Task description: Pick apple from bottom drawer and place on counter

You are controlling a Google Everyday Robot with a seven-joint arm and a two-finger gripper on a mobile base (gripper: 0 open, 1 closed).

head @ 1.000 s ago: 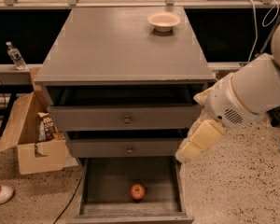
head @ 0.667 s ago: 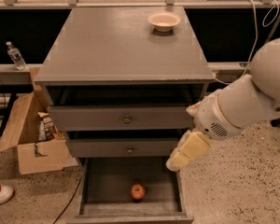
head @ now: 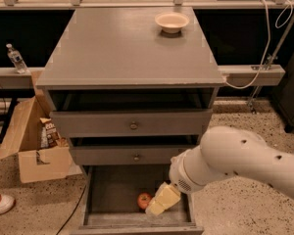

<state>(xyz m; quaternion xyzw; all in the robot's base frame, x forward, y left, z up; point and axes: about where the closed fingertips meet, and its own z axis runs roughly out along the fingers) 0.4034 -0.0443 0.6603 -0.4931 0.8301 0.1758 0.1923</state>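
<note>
Apple in bottom drawer, gripper just beside

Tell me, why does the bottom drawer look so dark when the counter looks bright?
In the camera view, light seems to fall from above, so the counter looks pale; the bottom drawer sits low under the other drawers, so its floor is shaded; the apple shows red beside the end effector, which is down in that drawer.
</note>
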